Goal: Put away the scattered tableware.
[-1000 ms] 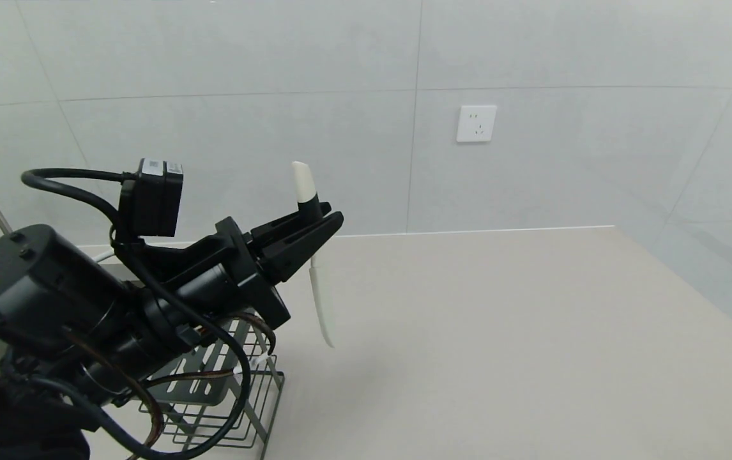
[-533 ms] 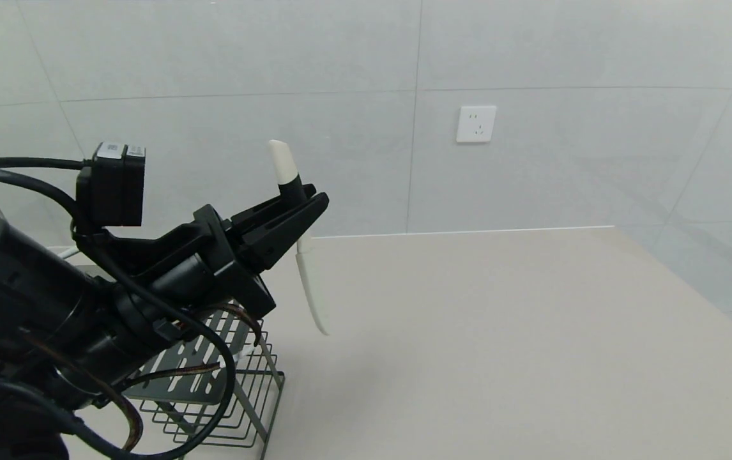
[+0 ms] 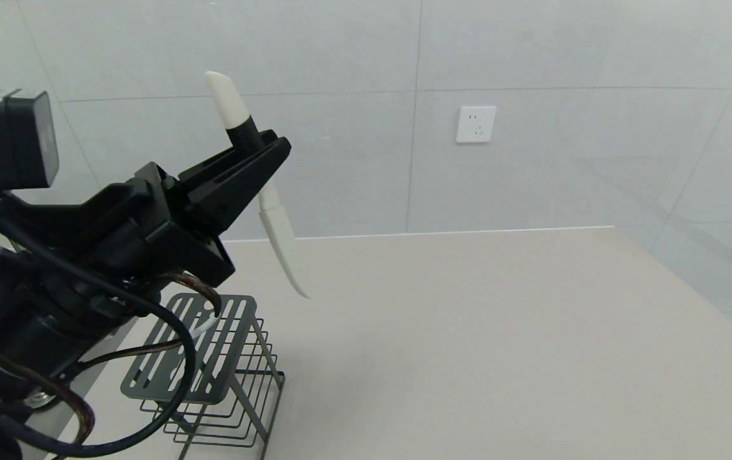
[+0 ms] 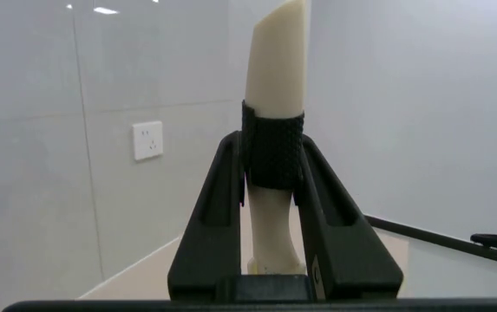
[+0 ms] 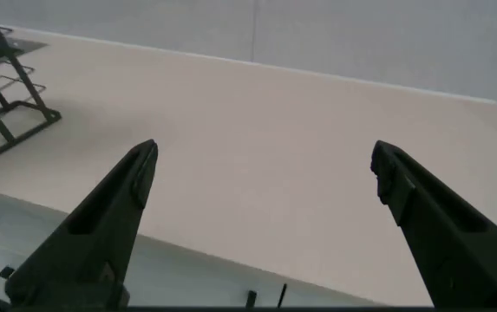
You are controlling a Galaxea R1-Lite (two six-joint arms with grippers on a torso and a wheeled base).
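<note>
Raised leftward, the left gripper (image 3: 262,152) stays clamped on the knife (image 3: 280,237), well above the rack (image 3: 225,345). Right gripper (image 5: 264,158) hangs open over the counter (image 3: 468,319).

Left black gripper (image 3: 268,152): raised, angled upward, fingers clamped on the black textured grip of a white knife (image 3: 283,246). Right black gripper (image 5: 264,165): fingers spread wide apart.

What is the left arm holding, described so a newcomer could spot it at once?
At the left end of the beige counter, by the dark slotted wire rack, the left gripper is shut on it in mid-air. It is a cream-white knife, blade pointing down. Its pale colour and the black textured band on its handle set it apart.
</note>
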